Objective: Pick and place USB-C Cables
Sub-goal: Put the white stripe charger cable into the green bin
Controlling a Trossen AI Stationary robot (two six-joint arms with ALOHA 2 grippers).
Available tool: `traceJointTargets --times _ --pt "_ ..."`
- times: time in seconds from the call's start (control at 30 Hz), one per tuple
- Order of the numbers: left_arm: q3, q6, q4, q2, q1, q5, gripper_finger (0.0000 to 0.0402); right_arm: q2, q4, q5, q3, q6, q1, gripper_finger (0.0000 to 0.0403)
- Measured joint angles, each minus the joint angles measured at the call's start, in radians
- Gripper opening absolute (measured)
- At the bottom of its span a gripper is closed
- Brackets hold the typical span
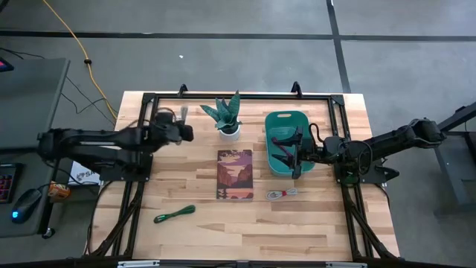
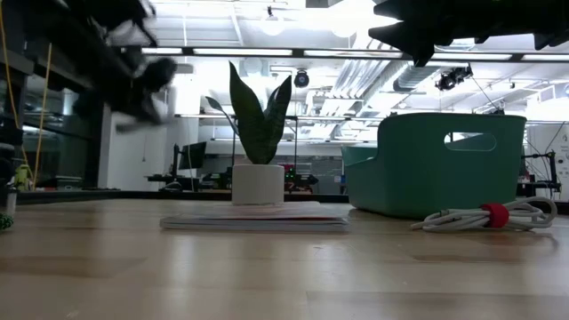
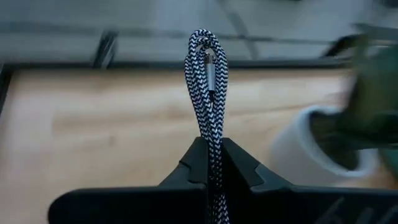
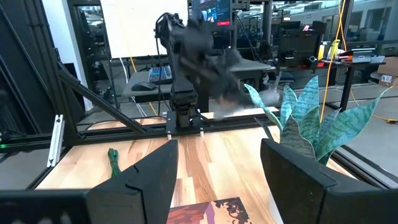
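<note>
Only left wrist view shows grey cable (image 3: pixel 210 93) pinched (fingers (image 3: pixel 239 168) closed)

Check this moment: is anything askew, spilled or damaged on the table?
Nothing stands out. The potted plant stands upright, the notebook lies flat, the green cable and whitish cable lie bundled on the wood. The left gripper pinches a black-and-white braided cable.
</note>
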Motion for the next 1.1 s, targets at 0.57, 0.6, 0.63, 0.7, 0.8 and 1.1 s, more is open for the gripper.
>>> traceJointTargets --times 0.57,0.6,0.63,0.7,0.8,1.1 --pt "0.11 0.66 0.108 -0.219 -0.059 0.277 0.0 0.0 -0.002 0.0 0.0 0.022 0.0 0.022" --pt "0.105 0.657 0.123 -0.215 -0.085 0.295 0.0 0.0 -0.002 0.0 0.0 0.018 0.0 0.022" --pt "0.087 0.652 0.166 -0.213 -0.117 0.307 0.0 0.0 -0.002 0.0 0.0 0.018 0.0 0.022" --pt "0.023 0.666 0.305 -0.211 -0.198 0.309 0.0 0.0 -0.003 0.0 0.0 0.018 0.0 0.022" --pt "-0.106 0.725 0.643 -0.199 -0.321 0.307 0.0 0.0 -0.003 0.0 0.0 0.019 0.0 0.022" --pt "-0.354 0.816 1.272 -0.007 -0.55 0.18 0.0 0.0 -0.001 -0.026 0.0 0.042 0.0 0.022"
